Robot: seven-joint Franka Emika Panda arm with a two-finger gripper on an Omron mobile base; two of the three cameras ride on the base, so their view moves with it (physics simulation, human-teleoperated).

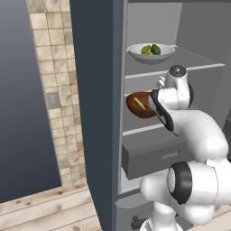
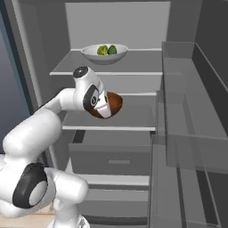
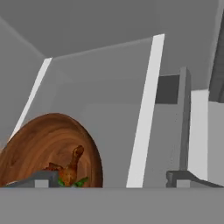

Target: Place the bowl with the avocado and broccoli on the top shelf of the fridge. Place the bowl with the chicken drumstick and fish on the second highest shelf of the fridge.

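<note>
backing out is your risk now: the gripper stands spread wide, one fingertip close by the rim of the brown bowl at centre frame on the second shelf, so a sideways pull could tip it. the bowl with the avocado and broccoli sits upper centre in the fridge, and open room lies straight back.

Reddish-brown wooden bowl, slate-blue fridge.

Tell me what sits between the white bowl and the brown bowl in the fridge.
Only the top shelf separates the white bowl from the brown bowl below, seen in the right base view.
</note>
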